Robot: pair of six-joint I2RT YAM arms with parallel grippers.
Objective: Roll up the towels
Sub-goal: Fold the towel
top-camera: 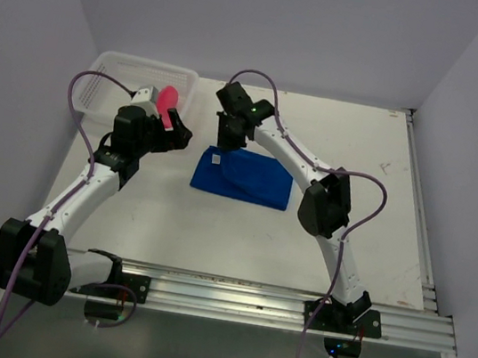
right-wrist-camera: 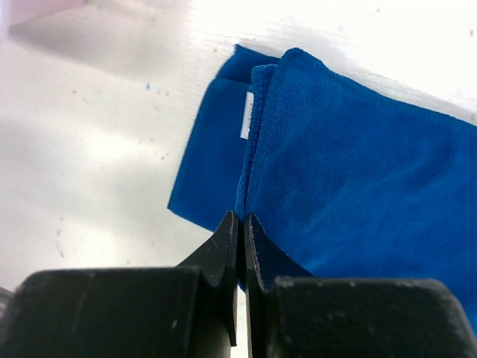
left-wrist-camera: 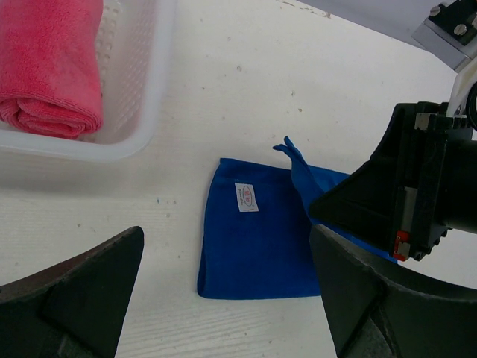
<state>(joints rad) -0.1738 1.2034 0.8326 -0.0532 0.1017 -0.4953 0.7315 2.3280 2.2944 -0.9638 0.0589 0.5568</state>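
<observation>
1. White table (top-camera: pixel 212 238) carries the blue towel (top-camera: pixel 243 180) at its middle, one edge lifted into a fold.
2. The right wrist view shows the right gripper (right-wrist-camera: pixel 242 220) clamped on that fold.
3. Left wrist view shows the pink towel (left-wrist-camera: pixel 52 67) rolled in the basket (left-wrist-camera: pixel 141 112); the top view shows just a pink patch.
4. Left of the blue towel the left gripper (left-wrist-camera: pixel 226 235) hangs wide apart, holding nothing.

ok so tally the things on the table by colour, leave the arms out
pink towel: 1, rolled, in the basket
blue towel: 1, flat on the table, one edge lifted
white basket: 1
total: 3
</observation>
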